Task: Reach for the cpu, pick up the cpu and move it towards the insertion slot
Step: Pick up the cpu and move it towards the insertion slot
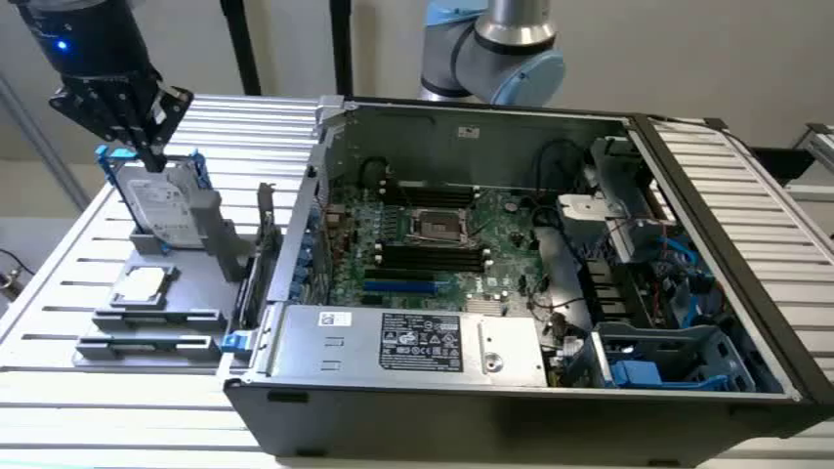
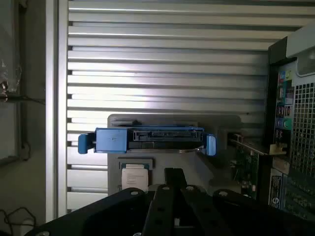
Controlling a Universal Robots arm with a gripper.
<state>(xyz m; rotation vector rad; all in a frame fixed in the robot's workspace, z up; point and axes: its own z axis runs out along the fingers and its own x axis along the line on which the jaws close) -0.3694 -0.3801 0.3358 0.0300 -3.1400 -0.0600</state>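
Note:
The cpu is a small silvery-white square lying flat on the grey fixture, at the exterior view's left, outside the computer case. In the wrist view the cpu appears pale, just beyond the black gripper body. My gripper hangs above and behind the cpu, over the top edge of the upright hard drive, and holds nothing. Its fingers meet at one tip, so it is shut. The insertion slot, with a shiny frame and dark centre, sits on the motherboard inside the open case.
The blue-framed hard drive stands in the fixture between my gripper and the cpu. The case wall separates the fixture from the motherboard. Black memory slots lie beside the socket. A slatted metal table carries everything.

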